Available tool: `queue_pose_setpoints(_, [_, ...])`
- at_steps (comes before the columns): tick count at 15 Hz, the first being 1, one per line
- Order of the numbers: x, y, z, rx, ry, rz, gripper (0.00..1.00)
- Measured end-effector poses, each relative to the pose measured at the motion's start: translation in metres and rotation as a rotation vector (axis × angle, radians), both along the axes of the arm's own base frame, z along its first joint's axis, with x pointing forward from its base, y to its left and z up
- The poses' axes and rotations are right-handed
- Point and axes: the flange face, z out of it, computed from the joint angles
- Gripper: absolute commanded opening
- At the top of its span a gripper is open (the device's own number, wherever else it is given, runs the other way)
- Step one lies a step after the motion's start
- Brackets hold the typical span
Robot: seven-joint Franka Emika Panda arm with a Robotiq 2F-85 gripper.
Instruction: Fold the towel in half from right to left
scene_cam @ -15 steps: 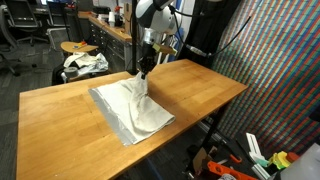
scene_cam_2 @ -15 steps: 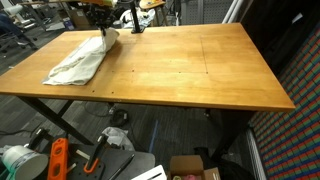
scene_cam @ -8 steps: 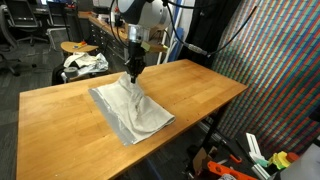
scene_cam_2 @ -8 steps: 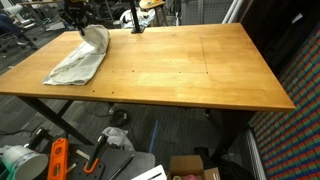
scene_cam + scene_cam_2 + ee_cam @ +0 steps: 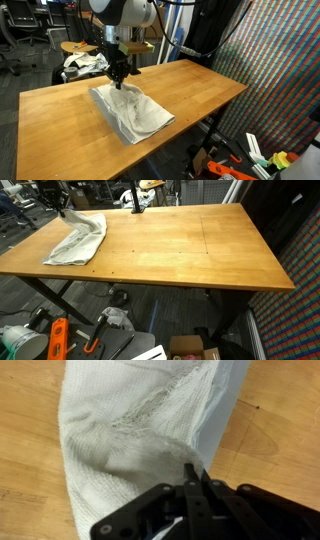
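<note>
A cluttered workshop surrounds a wooden surface (image 5: 60, 120). At the left of an exterior view, behind the surface, a white-and-dark bundle (image 5: 85, 63) sits near a round stool (image 5: 72, 47). Next comes the pincer (image 5: 119, 80), pointing down and closed on an edge of the towel (image 5: 140, 115), which it holds raised in a peak. The rest of the towel lies rumpled on the surface, short of the near edge. At the right hangs a multicoloured woven panel (image 5: 275, 70).

In an exterior view the towel (image 5: 80, 242) lies by the far left corner, under the pincer (image 5: 62, 210). In the wrist view the pincer (image 5: 190, 485) pinches a fold of the towel (image 5: 130, 430), with wood showing on both sides.
</note>
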Motion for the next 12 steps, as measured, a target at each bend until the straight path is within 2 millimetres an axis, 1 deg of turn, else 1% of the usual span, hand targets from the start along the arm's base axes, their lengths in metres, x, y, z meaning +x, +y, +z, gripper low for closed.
queue_pose_setpoints(3, [-0.007,0.027,-0.001,-0.026,-0.009,-0.035,0.01])
queue_pose_setpoints(7, [-0.001,0.059,0.007,0.012,-0.040,-0.085,0.01])
queue_pose_setpoints(9, [0.007,0.069,0.014,0.045,-0.060,-0.120,0.01])
queue_pose_setpoints(10, [0.012,0.073,0.018,0.060,-0.072,-0.141,0.03])
queue_pose_setpoints(12, [0.021,0.075,0.021,0.072,-0.084,-0.172,0.03])
